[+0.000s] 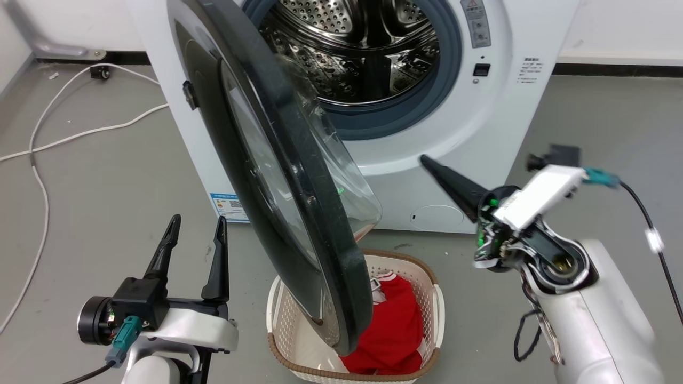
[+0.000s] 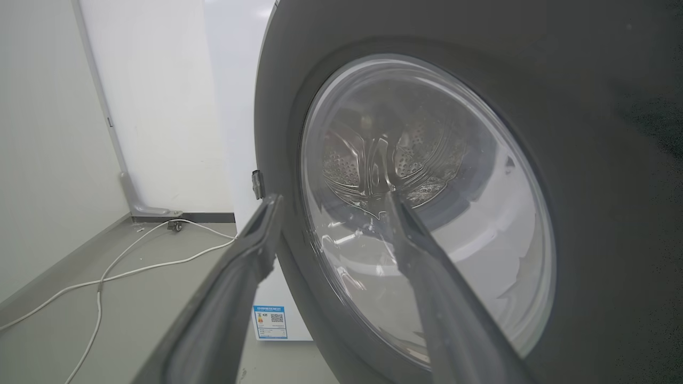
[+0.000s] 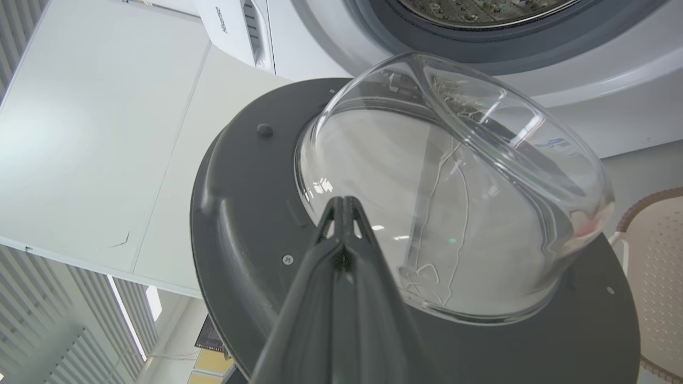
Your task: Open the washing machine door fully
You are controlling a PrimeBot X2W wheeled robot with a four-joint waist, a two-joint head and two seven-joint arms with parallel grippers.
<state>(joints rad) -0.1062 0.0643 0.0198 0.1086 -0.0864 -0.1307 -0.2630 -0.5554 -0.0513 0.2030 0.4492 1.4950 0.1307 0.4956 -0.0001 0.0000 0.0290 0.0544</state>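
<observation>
Partly swung out, the washing machine door (image 1: 291, 160) stands edge-on before the washing machine (image 1: 459, 122), hinged at its left side, with its lower rim above a beige basket (image 1: 435, 298) of red cloth (image 1: 395, 320). Left gripper (image 1: 198, 220): fingers spread, empty, just beside the door's outer face. Right gripper (image 1: 427, 161): fingers pressed together, holding nothing, pointing at the door's inner glass bowl, apart from it.

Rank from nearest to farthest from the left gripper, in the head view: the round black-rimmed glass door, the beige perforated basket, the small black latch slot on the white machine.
1. Glass door, just right of left gripper.
2. Basket, lower right.
3. Latch slot, far upper right.
</observation>
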